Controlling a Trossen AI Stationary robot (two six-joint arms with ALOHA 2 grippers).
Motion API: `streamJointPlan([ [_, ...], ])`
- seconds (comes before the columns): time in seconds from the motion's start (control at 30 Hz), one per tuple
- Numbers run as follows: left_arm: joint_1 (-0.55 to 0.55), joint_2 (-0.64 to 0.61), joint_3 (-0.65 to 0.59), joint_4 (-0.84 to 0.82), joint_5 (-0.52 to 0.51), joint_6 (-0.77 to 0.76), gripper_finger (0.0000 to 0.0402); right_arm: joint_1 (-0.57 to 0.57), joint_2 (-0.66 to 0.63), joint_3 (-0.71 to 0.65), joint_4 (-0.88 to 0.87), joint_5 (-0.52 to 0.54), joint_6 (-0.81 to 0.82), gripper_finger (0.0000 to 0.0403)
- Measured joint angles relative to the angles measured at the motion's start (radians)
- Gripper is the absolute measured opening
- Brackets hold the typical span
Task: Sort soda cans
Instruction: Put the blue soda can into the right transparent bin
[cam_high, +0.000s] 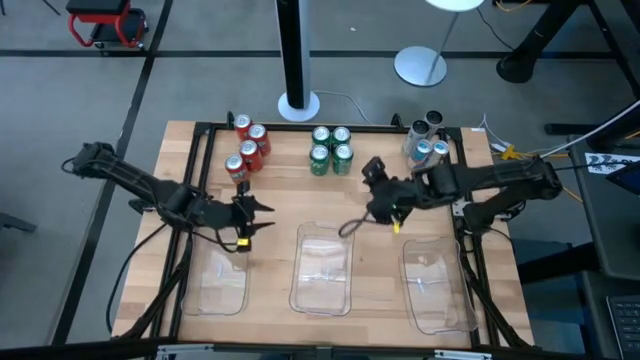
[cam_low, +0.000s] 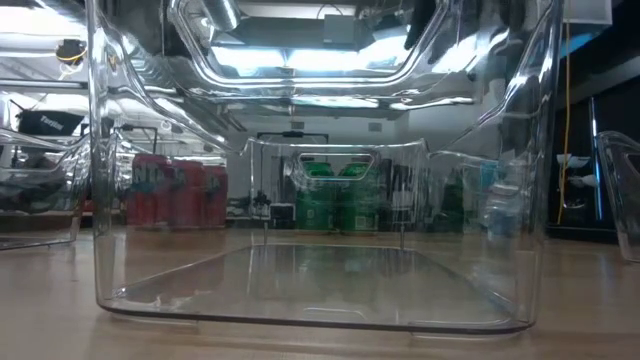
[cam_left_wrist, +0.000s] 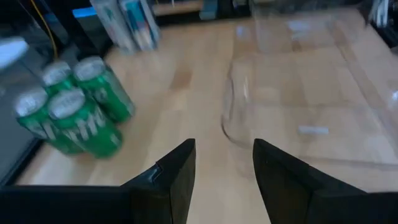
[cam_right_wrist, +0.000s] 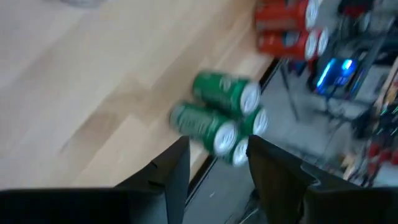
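Clear tray foremost; green cans lettering blurred, unreadable.

Left arm reaches in from the table's left edge, elbow bent, its left gripper held high over the wood with fingers parted and nothing between them. Right arm stretches in from the right side, sharply bent at the elbow, right gripper out toward the middle, fingers apart too, empty.
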Motion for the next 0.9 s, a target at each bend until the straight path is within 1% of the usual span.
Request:
streamJointPlan([
  [0.13,0.045,-0.002,-0.035,0.118,0.002,0.091,0.0153,-0.083,0.001,0.000,-0.069,-0.003,0.047,0.0192],
  [0.33,0.091,0.000,-0.109,0.271,0.015,0.164,0.0153,-0.165,0.001,0.000,-0.186,-0.009,0.103,0.0268],
  [0.47,0.115,0.000,-0.145,0.279,0.018,0.141,0.0153,-0.204,0.001,0.000,-0.259,-0.014,0.162,0.0326],
  [0.6,0.120,0.000,-0.188,0.267,0.019,0.130,0.0153,-0.245,0.001,0.000,-0.327,-0.061,0.215,0.0384],
  [0.63,0.120,0.000,-0.198,0.264,0.019,0.130,0.0153,-0.258,0.001,-0.001,-0.335,-0.072,0.221,0.0392],
  [0.7,0.120,0.000,-0.204,0.257,0.019,0.141,0.0153,-0.286,0.001,-0.001,-0.353,-0.080,0.235,0.0392],
  [0.8,0.120,-0.004,-0.202,0.272,0.019,0.156,0.0153,-0.340,0.000,-0.001,-0.376,-0.075,0.257,0.0375],
  [0.9,0.119,-0.004,-0.202,0.249,0.019,0.186,0.0153,-0.405,0.000,-0.001,-0.416,-0.065,0.294,0.0362],
])
